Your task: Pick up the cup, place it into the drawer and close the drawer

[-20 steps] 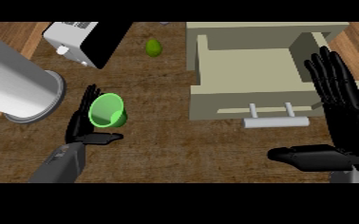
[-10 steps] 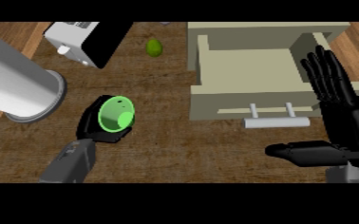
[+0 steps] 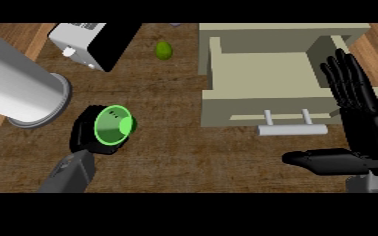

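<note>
- Right, from the head view I see my left hand (image 3: 94, 135) curled round the green cup (image 3: 114, 125), which lies tipped so its open mouth faces up toward me, over the left part of the wooden counter (image 3: 177, 145).
- My right hand (image 3: 353, 105) shows at the counter's right edge, fingers straight and apart, thumb stretched out to the left; it holds nothing.
- The drawer (image 3: 266, 77) is pulled open near the counter's right back corner, its beige inside bare where I can see it, with a pale bar handle (image 3: 292, 129) on its front; my right fingers overlap the drawer's right side.
- Between cup and drawer there is only bare wood.
- A large grey cylinder (image 3: 26, 92) stands at the left edge, just beside the cup and my left hand.
- A white and black appliance (image 3: 92, 42) sits at the left back corner; I can read no writing or label on it.
- A small green fruit (image 3: 164, 50), perhaps a lime, lies near the back edge between the appliance and the drawer.
</note>
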Action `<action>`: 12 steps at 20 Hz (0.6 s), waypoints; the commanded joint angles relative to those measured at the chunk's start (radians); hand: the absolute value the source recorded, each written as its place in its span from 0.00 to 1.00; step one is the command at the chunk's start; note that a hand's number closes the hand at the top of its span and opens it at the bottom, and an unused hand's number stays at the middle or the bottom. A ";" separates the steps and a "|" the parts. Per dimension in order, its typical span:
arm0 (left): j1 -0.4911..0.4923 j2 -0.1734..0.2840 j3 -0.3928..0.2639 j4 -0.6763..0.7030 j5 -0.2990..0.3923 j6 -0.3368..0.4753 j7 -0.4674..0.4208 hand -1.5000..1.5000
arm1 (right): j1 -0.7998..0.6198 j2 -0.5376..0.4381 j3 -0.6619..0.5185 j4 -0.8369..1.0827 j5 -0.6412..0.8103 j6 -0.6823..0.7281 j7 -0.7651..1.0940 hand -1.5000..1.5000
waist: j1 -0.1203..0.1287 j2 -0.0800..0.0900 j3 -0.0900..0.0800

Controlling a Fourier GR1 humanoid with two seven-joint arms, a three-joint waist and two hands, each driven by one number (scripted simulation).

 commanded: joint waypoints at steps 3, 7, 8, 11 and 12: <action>0.023 0.038 0.036 -0.038 0.035 -0.068 -0.150 1.00 | 0.031 0.027 0.032 0.003 0.055 -0.022 -0.042 0.00 | 0.005 -0.003 0.001; -0.003 -0.006 0.012 -0.099 0.031 -0.054 -0.151 1.00 | 0.019 0.001 -0.012 0.007 0.000 0.004 -0.028 0.00 | 0.007 -0.006 0.002; -0.010 0.036 0.020 -0.107 0.041 -0.095 -0.139 1.00 | -0.001 0.003 0.004 -0.026 0.005 -0.007 0.031 0.00 | 0.007 -0.006 0.001; -0.045 -0.002 0.000 -0.188 0.045 -0.037 -0.101 1.00 | -0.001 -0.036 -0.057 -0.036 -0.043 0.012 0.051 0.00 | 0.012 -0.011 0.003; -0.036 0.013 -0.023 -0.213 0.031 -0.065 -0.093 1.00 | 0.031 -0.022 -0.057 -0.001 -0.048 0.022 -0.001 0.00 | 0.016 -0.011 0.004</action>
